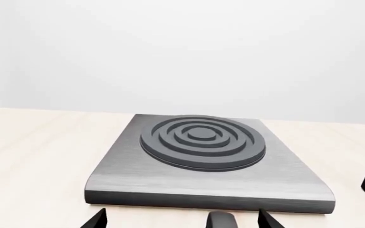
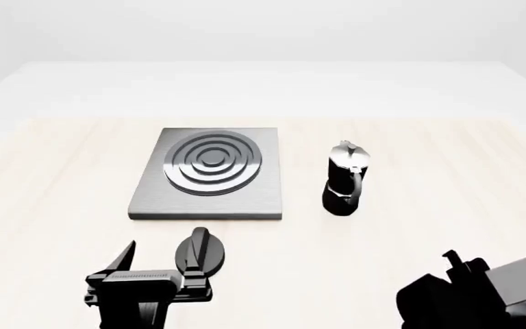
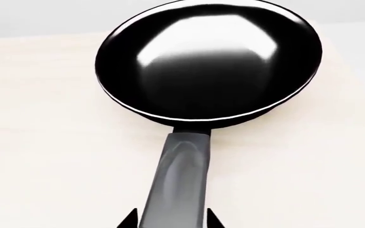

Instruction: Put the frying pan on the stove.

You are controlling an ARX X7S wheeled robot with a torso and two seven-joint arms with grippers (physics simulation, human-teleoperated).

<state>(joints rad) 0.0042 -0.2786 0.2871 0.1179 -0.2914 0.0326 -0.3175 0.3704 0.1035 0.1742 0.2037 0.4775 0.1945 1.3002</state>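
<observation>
The right claw (image 3: 171,223) is straddling the pan (image 3: 208,61) handle, tips either side, though whether clamped I cannot tell, the pan sitting on the table (image 3: 36,142) off to the right, while the stove (image 2: 210,178) is lying bare ahead of the spread left claw (image 2: 161,264).

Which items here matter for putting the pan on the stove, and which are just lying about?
Belong to the job:
frying pan
stove
right gripper, astride the pan handle

Just lying about:
moka pot
round black knob
</observation>
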